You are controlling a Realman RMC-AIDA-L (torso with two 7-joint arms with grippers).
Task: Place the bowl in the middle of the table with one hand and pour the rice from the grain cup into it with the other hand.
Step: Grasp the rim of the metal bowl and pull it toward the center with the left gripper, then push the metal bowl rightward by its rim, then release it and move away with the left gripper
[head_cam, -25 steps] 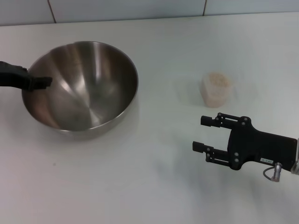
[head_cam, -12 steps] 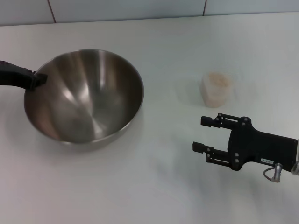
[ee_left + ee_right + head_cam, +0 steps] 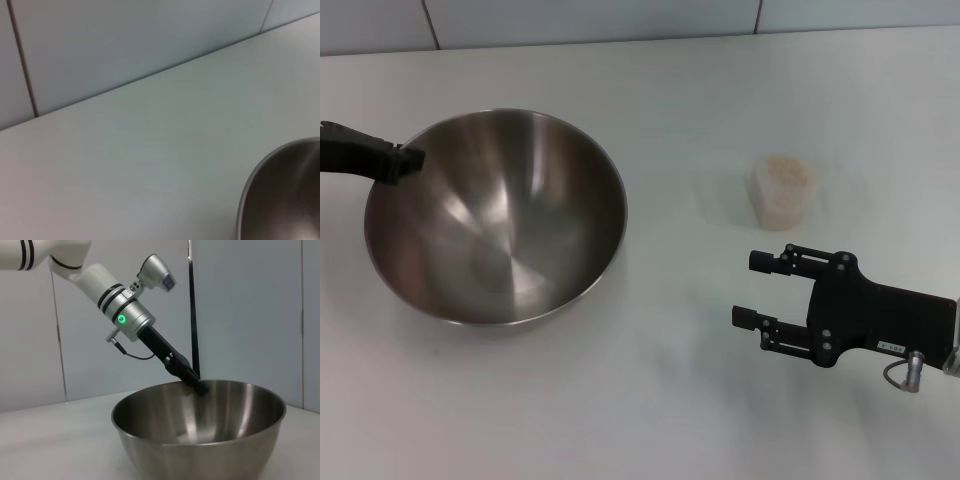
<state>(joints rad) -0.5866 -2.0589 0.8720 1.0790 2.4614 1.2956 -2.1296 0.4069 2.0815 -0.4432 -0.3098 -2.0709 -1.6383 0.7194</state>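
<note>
The steel bowl [image 3: 500, 225] sits tipped toward the front on the white table [image 3: 650, 400], left of centre; it also shows in the left wrist view as bowl [image 3: 285, 195] and in the right wrist view as bowl [image 3: 200, 440]. My left gripper [image 3: 405, 160] is at its far left rim, shut on the bowl's edge; the right wrist view shows this left gripper [image 3: 196, 384] reaching over the rim. The grain cup [image 3: 782, 200] stands upright to the right, with rice [image 3: 786, 172] in it. My right gripper [image 3: 747, 288] hovers open in front of the cup, apart from it.
A tiled wall [image 3: 620, 20] runs along the table's back edge. Bare tabletop lies between the bowl and the cup and along the front.
The bowl has slid a little to the right and tipped toward the front, with my left gripper now shut on its rim. The right arm and the cup have not moved.
</note>
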